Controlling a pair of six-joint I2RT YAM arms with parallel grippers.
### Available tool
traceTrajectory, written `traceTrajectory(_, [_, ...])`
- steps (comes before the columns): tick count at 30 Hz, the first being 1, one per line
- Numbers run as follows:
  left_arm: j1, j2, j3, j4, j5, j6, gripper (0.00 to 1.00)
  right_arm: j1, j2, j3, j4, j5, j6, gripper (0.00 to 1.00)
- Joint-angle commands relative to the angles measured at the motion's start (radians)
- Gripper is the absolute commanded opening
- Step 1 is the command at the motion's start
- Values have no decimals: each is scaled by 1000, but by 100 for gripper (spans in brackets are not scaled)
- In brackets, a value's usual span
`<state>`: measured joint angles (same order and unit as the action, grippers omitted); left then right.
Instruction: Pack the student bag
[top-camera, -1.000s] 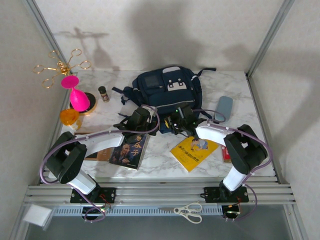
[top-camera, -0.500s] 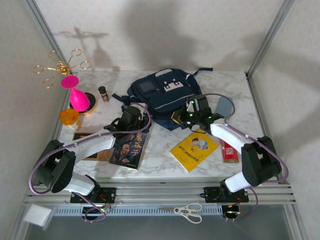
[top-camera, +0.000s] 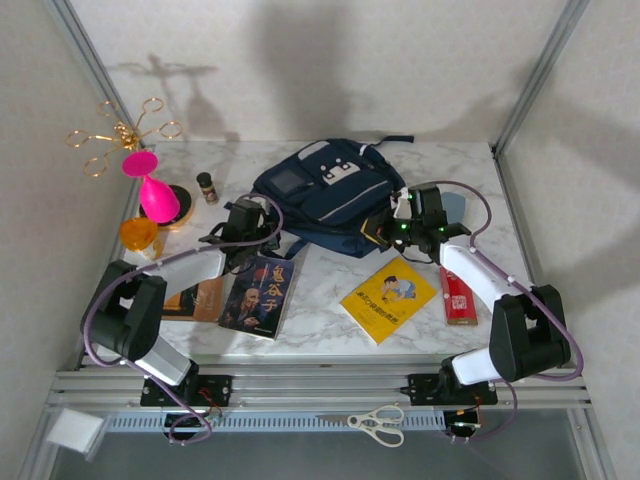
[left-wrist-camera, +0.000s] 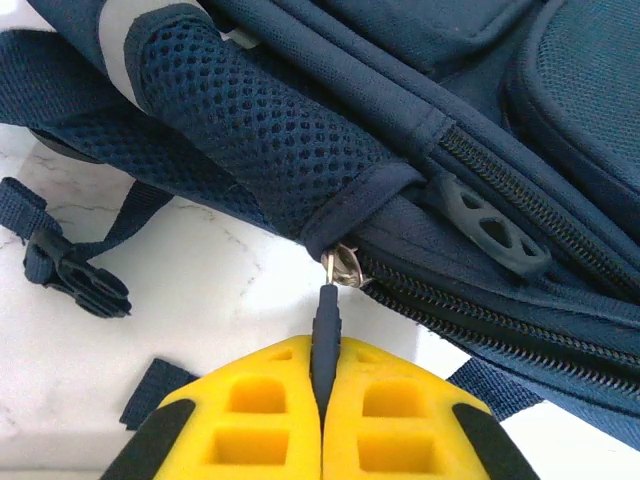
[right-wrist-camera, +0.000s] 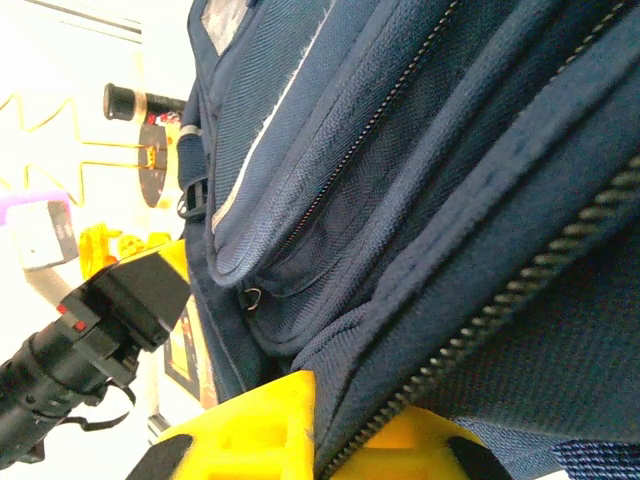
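The large navy blue fabric backpack (top-camera: 318, 192) is laid on the white marbled table (top-camera: 322, 305) between the claws; the left claw (left-wrist-camera: 322, 405) is clamped on a dark zipper pull tab (left-wrist-camera: 326, 312) straight ahead of it; the right claw (right-wrist-camera: 328, 438) is clamped on the backpack's zippered edge.

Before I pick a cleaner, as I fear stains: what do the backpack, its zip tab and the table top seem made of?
Backpack: matte woven navy fabric, by its weave and stitching. Zip tab: dark, dull, probably rubbery plastic, hung on a shiny metal ring. Table top: white marble-veined, smooth; stone or laminate, can't tell.
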<state>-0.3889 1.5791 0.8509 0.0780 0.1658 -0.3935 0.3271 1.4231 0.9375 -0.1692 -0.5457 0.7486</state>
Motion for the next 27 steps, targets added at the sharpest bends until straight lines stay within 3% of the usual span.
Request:
traceTrajectory(1, [37,25,37,-8,-46,-13,0,35,-4,32,108,60,36,0])
traceTrajectory(6, [49,32,48,-1,-71,-7,0,147,76,32,187,126,106,0])
traceTrajectory(12, [54,16,78,-33,-6,-7,0,170,109,11,219,144,124,1])
traceTrajectory(14, [54,-11,66,-39,-1,-11,4,172,106,3,204,143,119,17])
traceTrajectory(17, [54,-41,78,-96,16,-6,30,177,80,-13,193,132,108,44])
traceTrajectory(19, [53,-85,61,-116,15,-17,39,179,48,-24,159,141,93,59])
traceTrajectory(23, [31,-208,-9,-112,42,-64,44,178,-22,-37,12,186,36,73])
traceTrajectory(27, [-59,-301,-74,-82,90,-105,49,146,-123,-53,-196,308,-6,82])
